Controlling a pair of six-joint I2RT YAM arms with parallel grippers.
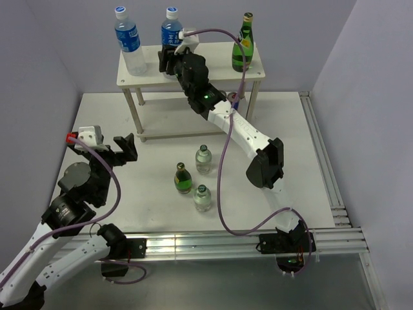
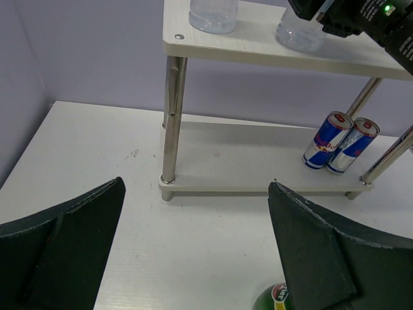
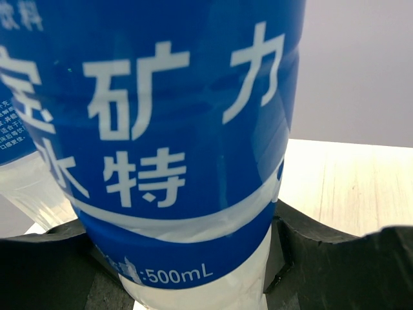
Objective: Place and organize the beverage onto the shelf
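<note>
The shelf (image 1: 213,72) stands at the back of the table. On its top board my right gripper (image 1: 169,62) is shut on a blue-labelled water bottle (image 1: 171,27), whose base rests on the board (image 2: 298,33). In the right wrist view the bottle (image 3: 168,129) fills the space between the black fingers (image 3: 303,245). A second water bottle (image 1: 129,42) stands to its left and a green glass bottle (image 1: 242,48) at the right end. My left gripper (image 1: 126,148) hangs open over the table's left side, with nothing between its fingers (image 2: 322,252).
Three small bottles stand mid-table: one green (image 1: 182,179), two clear (image 1: 203,159) (image 1: 202,198). Two Red Bull cans (image 2: 328,140) (image 2: 352,145) sit at the right of the shelf's lower board (image 2: 258,161). The green bottle's top (image 2: 274,300) shows to the right of my left gripper.
</note>
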